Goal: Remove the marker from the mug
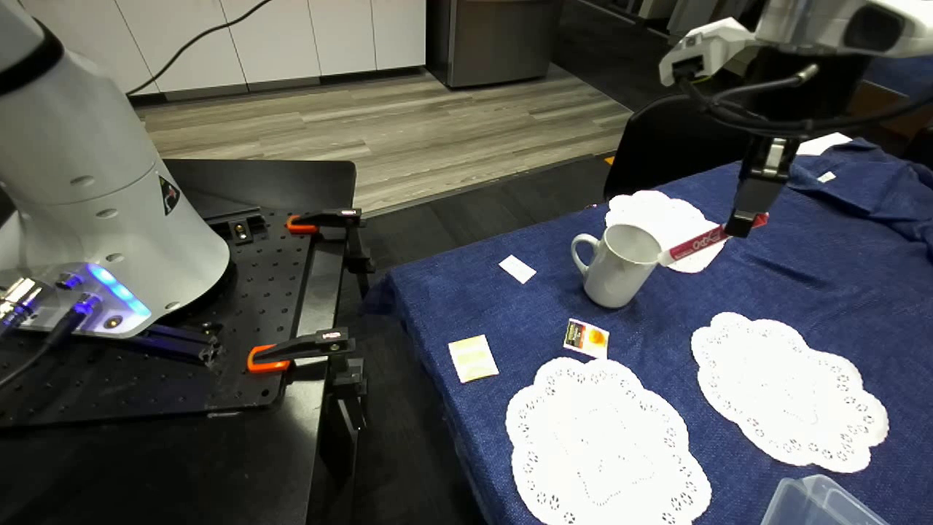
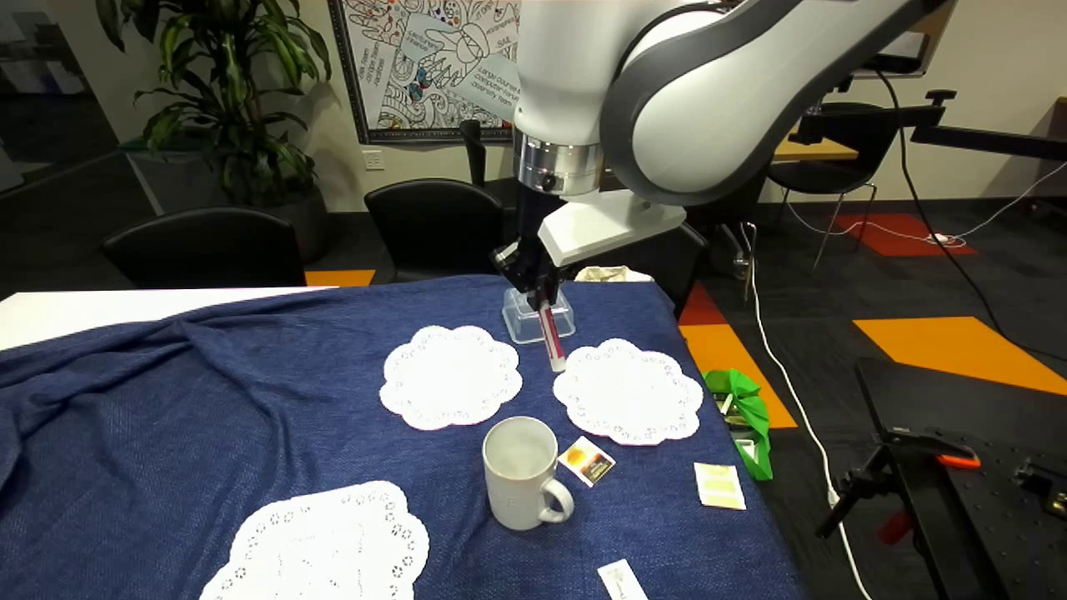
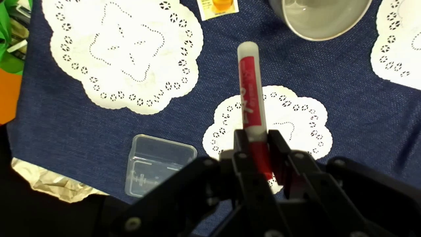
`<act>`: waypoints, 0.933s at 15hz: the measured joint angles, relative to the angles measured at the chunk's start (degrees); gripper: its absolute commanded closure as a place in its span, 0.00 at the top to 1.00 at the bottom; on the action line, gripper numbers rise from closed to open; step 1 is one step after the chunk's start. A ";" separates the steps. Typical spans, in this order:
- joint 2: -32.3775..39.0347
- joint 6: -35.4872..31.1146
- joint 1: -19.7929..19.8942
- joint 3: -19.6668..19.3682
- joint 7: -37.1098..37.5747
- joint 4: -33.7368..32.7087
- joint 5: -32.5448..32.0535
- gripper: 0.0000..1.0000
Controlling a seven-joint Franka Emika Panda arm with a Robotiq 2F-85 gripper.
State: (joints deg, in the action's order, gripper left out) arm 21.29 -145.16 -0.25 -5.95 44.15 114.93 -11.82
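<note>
Blue tablecloth (image 2: 333, 437), gripper (image 3: 258, 136) holding marker (image 3: 252, 92); mug (image 2: 510, 492) apart

The tabletop (image 2: 667, 533) carries three white lace doilies (image 2: 450, 377), two of them toward its far edge in an exterior view, and near that edge one clear plastic container (image 2: 521, 329). There is one white mug (image 2: 517, 496), one Expo marker (image 3: 251, 89) and one two-fingered gripper (image 3: 256, 133). One yellow packet (image 2: 719, 487), nearest the edge facing the robot's base (image 1: 109, 189), one picture-printed packet (image 2: 586, 461) and one white packet (image 1: 517, 269) make three. Beyond that edge show two orange-tipped clamps (image 1: 312, 347).
</note>
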 measured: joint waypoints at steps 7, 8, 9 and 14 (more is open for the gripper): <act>5.75 5.60 1.44 -1.63 -13.52 -7.69 2.47 0.05; 6.86 5.60 1.48 -1.83 -14.02 -8.64 2.57 0.05; 8.01 5.59 1.48 -2.04 -14.51 -9.55 2.64 0.05; 13.03 0.72 1.48 -2.46 -14.53 -11.72 6.44 0.05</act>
State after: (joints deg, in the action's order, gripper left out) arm 34.32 -144.45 1.22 -8.42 29.62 103.22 -5.38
